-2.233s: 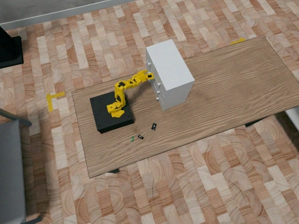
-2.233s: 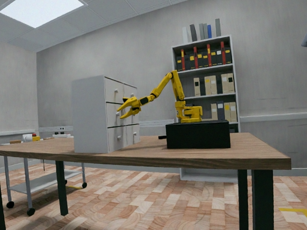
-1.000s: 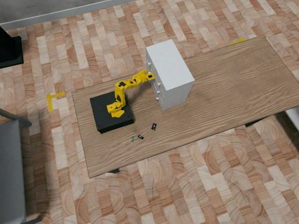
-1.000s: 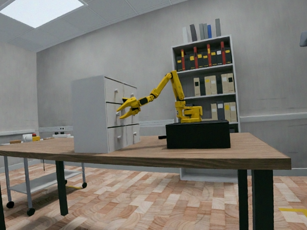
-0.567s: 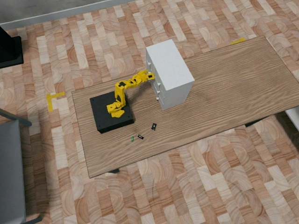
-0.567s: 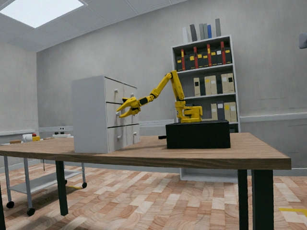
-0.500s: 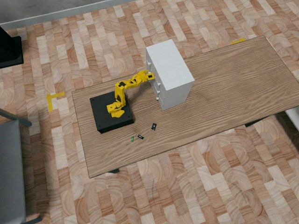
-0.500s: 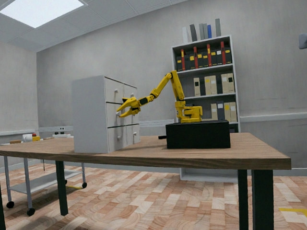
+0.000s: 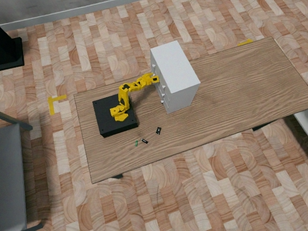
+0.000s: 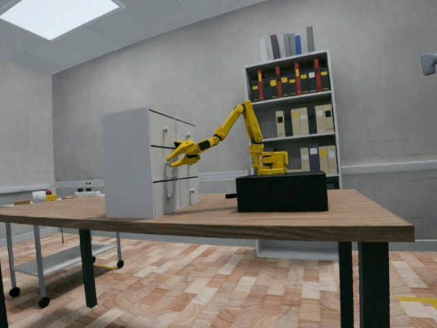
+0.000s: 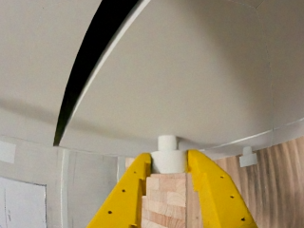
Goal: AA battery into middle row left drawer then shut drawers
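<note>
Desk: wood-grain desk (image 9: 224, 104) on dark legs, over a parquet floor (image 9: 198, 186).
Chest: a white chest (image 9: 173, 71) stands upright near the middle of the desk, three rows of two drawers, all shut, each with a small white knob.
Arm: a yellow arm (image 9: 125, 93) rises from a black base (image 9: 99, 119) and stretches across to the chest front.
End effector: the end effector (image 10: 168, 162) is clenched on the knob (image 11: 167, 152) of a middle-row drawer; in the wrist view the white knob sits between the two yellow fingers, close against the drawer front. A second knob (image 11: 247, 156) shows just to its right in that view.
Battery: the battery (image 9: 136, 143), small and green, lies on the desk in front of the base, well apart from the chest and from the end effector.
Other things: a small black piece with a white end (image 9: 144, 140) lies just beside the battery; another small black piece (image 9: 158, 130) lies a little further on, towards the chest. Both are too small to name.
In the way: nothing lies between the arm and the chest front; the two black pieces lie between the battery and the chest.
Room: a bookshelf (image 10: 331, 106) with binders and boxes stands behind the base; a wheeled trolley (image 10: 37, 261) stands beyond the desk's far end.
</note>
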Motion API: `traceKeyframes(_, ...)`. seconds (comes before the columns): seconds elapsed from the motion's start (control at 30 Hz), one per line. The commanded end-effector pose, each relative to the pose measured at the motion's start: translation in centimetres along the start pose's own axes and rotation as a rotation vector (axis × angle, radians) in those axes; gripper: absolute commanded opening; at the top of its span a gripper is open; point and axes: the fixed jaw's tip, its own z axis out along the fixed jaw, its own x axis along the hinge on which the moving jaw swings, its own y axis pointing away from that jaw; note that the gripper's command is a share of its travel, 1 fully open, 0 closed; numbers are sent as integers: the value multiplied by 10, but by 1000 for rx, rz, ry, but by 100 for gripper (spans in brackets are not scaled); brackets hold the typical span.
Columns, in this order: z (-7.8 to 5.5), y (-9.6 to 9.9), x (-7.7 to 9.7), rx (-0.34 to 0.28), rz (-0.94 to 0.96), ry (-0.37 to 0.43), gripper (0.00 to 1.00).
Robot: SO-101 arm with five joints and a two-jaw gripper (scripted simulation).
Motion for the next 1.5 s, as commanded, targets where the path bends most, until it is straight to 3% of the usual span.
traceKeyframes(0.0,0,4,-4,-19,14,-13,4)
traceKeyframes(0.8,0,4,-4,-19,14,-13,0)
traceKeyframes(1.47,-9,1,8,-33,2,5,0)
